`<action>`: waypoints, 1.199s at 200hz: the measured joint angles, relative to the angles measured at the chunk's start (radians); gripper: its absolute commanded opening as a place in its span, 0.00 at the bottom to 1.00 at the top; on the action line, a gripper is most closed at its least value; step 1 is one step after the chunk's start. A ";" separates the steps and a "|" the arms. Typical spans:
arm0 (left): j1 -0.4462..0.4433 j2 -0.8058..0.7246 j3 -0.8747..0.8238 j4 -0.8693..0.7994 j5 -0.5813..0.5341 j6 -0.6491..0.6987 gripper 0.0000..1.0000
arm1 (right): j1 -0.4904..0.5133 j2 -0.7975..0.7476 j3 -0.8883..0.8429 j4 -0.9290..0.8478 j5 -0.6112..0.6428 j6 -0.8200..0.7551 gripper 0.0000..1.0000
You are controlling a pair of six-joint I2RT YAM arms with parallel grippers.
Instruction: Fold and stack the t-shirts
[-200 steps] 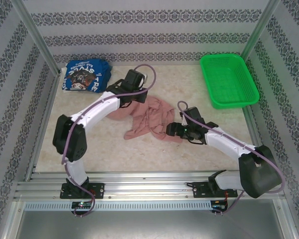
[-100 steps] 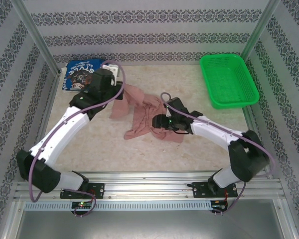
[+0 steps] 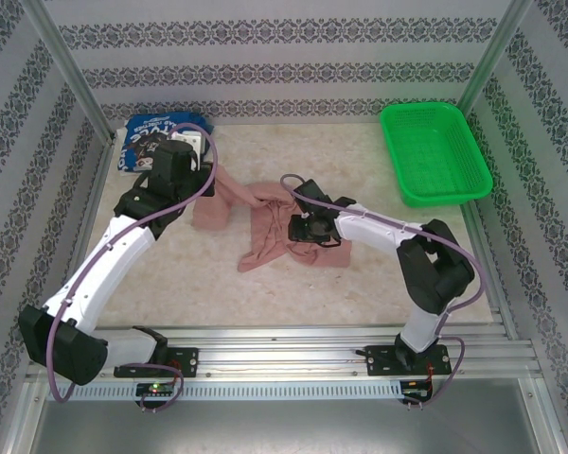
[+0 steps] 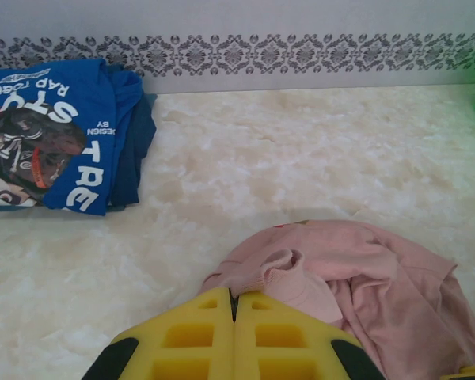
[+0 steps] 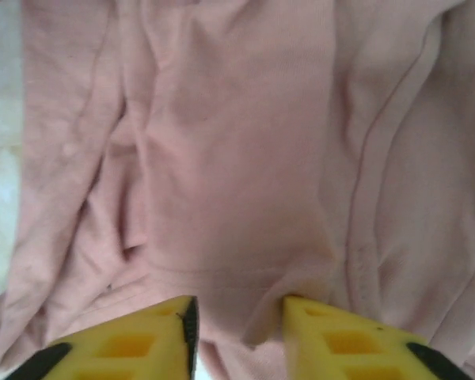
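Centrally, crumpled soft pink t-shirt (image 3: 265, 222), left tool (image 4: 234, 305) pinching its edge, right tool (image 5: 236, 317) narrowly parted.

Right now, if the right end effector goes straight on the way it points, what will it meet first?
Most likely the pink t-shirt: its cloth lies directly ahead of the open right end effector, though depth is unclear.

Folded tee (image 3: 161, 142): far-left corner of table (image 3: 360, 274).
Crumpled tee (image 3: 265, 222): table centre.
Basket (image 3: 434, 151): far right.
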 measured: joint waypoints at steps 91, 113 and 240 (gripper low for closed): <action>0.040 -0.042 0.025 0.000 0.023 0.021 0.00 | -0.101 -0.156 0.073 0.035 0.094 -0.124 0.00; 0.040 -0.042 0.108 -0.001 0.023 0.037 0.00 | -0.175 -0.265 0.125 0.047 0.066 -0.154 0.00; 0.056 -0.283 -0.048 0.043 -0.106 0.083 0.00 | -0.457 -0.647 -0.117 -0.056 -0.146 -0.245 0.00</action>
